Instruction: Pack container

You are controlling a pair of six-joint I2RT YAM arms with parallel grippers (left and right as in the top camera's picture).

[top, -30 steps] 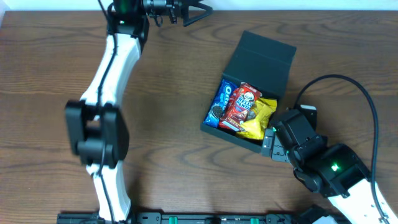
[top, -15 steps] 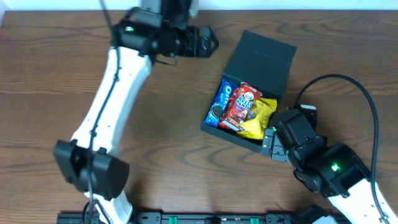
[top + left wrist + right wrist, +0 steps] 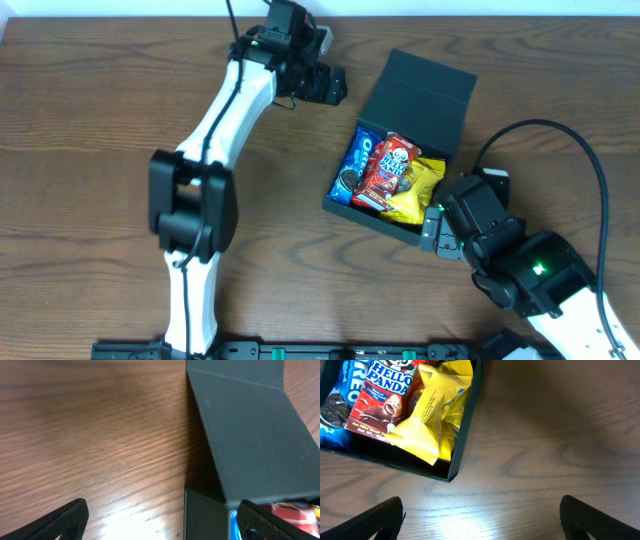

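Snack packets (image 3: 388,172), blue, red, yellow, fill the dark teal-green square cardboard container (image 3: 202,517), lid (image 3: 420,95) up. Left gripper (image 3: 335,85) gapes left of the lid; right gripper (image 3: 431,228) gapes by the near-right corner.

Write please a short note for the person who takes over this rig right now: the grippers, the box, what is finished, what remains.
Left gripper: open, empty, beside the raised lid of the container.
Right gripper: open, empty, at the container's near right corner.
Inside the container: Oreo packet, Hello Panda packet, yellow packet, side by side.
Done: three packets are in.
Left: probably shutting the lid, which is open.
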